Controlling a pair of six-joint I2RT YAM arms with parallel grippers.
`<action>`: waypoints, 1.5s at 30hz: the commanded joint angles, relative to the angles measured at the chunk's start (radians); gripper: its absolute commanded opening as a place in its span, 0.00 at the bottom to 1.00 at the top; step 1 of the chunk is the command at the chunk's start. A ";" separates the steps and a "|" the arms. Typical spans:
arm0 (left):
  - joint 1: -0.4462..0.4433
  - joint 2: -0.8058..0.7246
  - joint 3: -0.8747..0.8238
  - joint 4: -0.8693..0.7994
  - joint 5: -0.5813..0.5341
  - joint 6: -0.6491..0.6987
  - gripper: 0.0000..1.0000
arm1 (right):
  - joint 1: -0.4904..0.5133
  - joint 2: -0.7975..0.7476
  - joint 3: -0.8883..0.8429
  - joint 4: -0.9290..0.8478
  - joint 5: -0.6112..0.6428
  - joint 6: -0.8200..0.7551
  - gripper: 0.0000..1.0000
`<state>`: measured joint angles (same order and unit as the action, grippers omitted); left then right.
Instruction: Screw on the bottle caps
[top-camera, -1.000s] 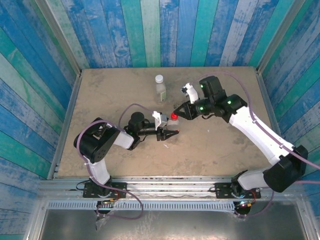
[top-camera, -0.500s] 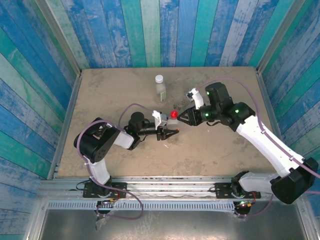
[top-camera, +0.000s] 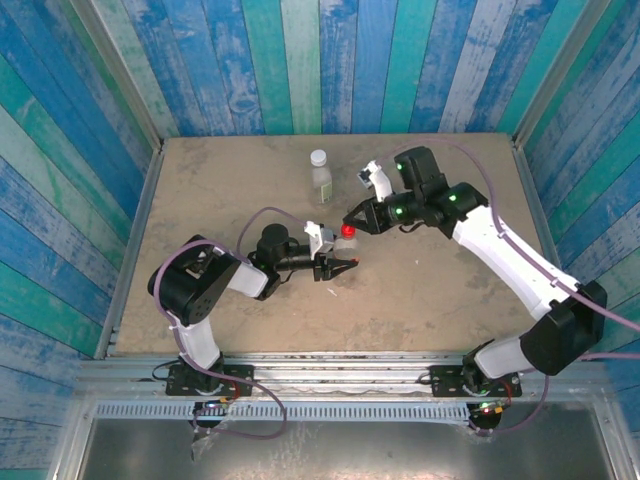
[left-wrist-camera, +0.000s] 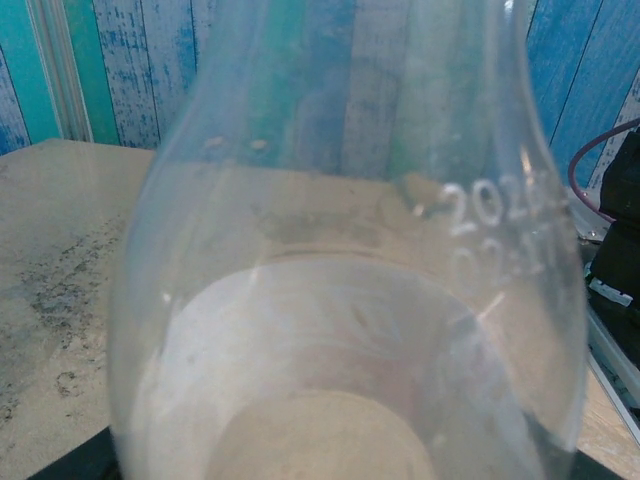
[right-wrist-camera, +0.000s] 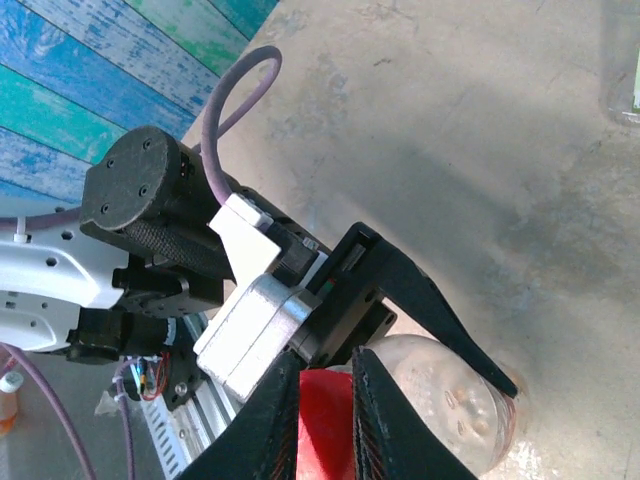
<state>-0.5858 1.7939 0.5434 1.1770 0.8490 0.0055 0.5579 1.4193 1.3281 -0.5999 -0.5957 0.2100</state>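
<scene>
Bottle 1 (top-camera: 319, 182) near the worktop's (top-camera: 200, 200) far edge has its white cap (top-camera: 318, 157) on, while at the middle the left claw (top-camera: 338, 266) is clamped on bottle 2 (left-wrist-camera: 340, 300) and the right claw (top-camera: 350, 228) is closed on the red cap (right-wrist-camera: 325, 425), which I think is not yet tight.

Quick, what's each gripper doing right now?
Left gripper: closed, holding the small clear plastic bottle.
Right gripper: closed on the small round red plastic screw cap.
</scene>
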 joint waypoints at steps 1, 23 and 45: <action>0.003 0.050 -0.014 -0.103 -0.028 -0.015 0.58 | 0.012 -0.083 -0.073 -0.028 -0.030 0.016 0.17; 0.003 0.050 -0.019 -0.110 -0.036 -0.009 0.58 | 0.009 -0.056 0.003 0.018 0.073 0.007 0.39; 0.017 0.035 -0.015 -0.122 -0.030 -0.006 0.57 | 0.078 -0.182 -0.124 -0.032 0.044 0.051 0.27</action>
<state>-0.5755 1.7958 0.5453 1.1702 0.8425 0.0036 0.6395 1.2636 1.2114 -0.6224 -0.5911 0.2443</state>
